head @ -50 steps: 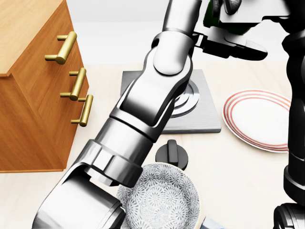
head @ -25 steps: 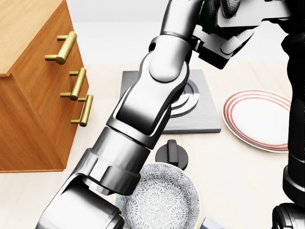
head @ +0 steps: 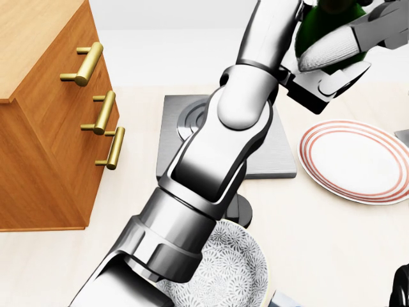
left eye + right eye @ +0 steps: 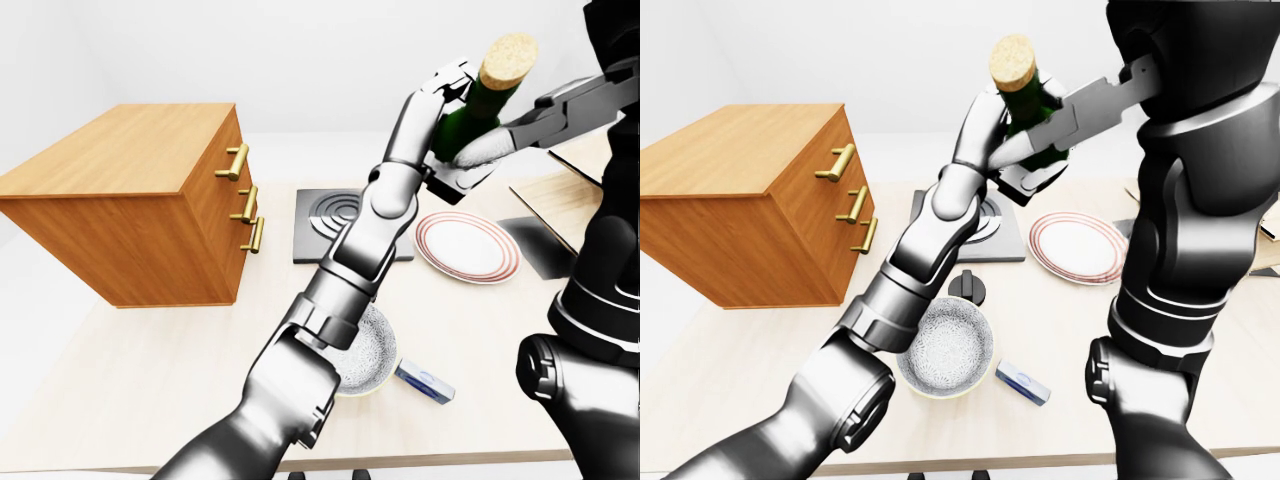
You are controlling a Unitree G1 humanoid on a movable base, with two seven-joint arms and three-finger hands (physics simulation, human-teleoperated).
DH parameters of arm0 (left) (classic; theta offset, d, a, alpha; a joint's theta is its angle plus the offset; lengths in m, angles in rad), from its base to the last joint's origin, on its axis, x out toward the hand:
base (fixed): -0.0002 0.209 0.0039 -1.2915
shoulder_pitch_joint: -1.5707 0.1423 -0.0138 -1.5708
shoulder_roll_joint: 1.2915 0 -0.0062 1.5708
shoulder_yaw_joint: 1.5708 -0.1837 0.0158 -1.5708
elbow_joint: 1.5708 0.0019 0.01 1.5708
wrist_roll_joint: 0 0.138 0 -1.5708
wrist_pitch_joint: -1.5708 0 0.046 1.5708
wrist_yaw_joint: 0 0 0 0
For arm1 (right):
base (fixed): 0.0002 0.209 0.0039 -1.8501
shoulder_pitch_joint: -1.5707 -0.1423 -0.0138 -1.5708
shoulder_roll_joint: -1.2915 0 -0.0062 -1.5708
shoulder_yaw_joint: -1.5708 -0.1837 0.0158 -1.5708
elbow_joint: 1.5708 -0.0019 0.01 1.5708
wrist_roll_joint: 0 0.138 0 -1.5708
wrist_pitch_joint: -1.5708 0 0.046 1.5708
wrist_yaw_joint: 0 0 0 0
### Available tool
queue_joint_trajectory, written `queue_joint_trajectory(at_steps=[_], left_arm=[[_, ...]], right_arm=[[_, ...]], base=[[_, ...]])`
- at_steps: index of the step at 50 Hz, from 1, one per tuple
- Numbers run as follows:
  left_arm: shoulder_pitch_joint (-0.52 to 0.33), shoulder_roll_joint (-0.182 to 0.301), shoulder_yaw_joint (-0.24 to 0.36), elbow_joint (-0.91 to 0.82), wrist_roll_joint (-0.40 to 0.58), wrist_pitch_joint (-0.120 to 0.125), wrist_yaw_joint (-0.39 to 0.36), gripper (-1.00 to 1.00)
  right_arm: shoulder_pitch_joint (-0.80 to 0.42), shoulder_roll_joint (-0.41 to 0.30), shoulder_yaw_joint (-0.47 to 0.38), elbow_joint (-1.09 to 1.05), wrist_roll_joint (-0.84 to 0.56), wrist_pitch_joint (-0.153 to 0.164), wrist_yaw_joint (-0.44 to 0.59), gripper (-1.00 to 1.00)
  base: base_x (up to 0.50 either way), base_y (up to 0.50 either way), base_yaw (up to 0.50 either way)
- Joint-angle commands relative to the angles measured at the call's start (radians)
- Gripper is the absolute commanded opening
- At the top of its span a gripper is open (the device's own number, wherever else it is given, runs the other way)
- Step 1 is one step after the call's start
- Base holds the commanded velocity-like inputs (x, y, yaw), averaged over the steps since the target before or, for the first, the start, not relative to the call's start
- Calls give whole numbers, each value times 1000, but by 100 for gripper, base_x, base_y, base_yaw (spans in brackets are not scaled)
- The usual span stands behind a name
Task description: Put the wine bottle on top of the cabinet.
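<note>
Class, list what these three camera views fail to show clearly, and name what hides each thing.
- Wine bottle: lower body hidden by both hands' fingers; head view's top edge cuts it off.
- Black knob: mostly behind the left arm in the head view.
- Small blue-white item: too small to identify.
- Right hand: grip unclear.

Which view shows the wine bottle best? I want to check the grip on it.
The right-eye view: the wine bottle shows from cork to body, upright, with the left hand closed round its body. The left-eye view shows it too, partly behind the hand. The head view catches only a cropped green patch at its top edge.
</note>
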Motion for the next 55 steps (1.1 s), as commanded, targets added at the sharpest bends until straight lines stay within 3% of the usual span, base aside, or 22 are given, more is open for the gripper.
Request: queue_joint_trajectory(at_steps=[1,3,10,13,16,20,21,23,26,32,39,45,47,55], left_arm=[[6,-12,-1,-31,-1,0,1,-100],[11,-12,-4,-37,-2,0,-3,-100],[29,-10,-7,-68,0,0,-14,-100],[32,-5,-6,-86,0,0,-18,-100],[27,3,-6,-112,9,0,-18,-100],[20,14,-3,-159,8,0,-27,-100],[21,14,-3,-162,7,0,-27,-100],[22,22,-6,-187,14,0,-33,-100],[-6,41,14,-202,5,0,-34,-100],[-29,79,22,-215,-6,0,-40,-100],[-83,140,41,-210,-11,0,-60,-100],[-182,226,78,-268,-7,0,-86,-100],[-206,265,99,-252,-28,0,-105,-100],[-248,348,99,-295,-22,0,-141,-100]], right_arm=[[-3,-184,-118,-164,59,0,42,100],[31,-269,-180,-211,74,0,81,100],[202,-449,-387,-240,160,0,134,100],[306,-525,-520,-244,240,0,135,100],[470,-596,-731,-251,333,0,148,100],[661,-596,-951,-277,415,0,161,100],[672,-595,-963,-279,422,0,161,100],[762,-578,-1073,-291,405,0,220,100],[845,-554,-1166,-317,356,0,306,100],[959,-505,-1288,-334,193,0,306,100],[977,-370,-1286,-374,21,0,306,100],[929,-216,-1186,-412,-65,0,306,100],[918,-128,-1126,-406,-86,0,306,100],[906,29,-990,-378,-71,0,306,100]], base=[[0,0,0],[0,0,0],[0,0,0],[0,0,0],[0,0,0],[0,0,0],[0,0,0],[0,0,0],[0,0,0],[0,0,0],[0,0,0],[0,0,0],[0,0,0],[0,0,0]])
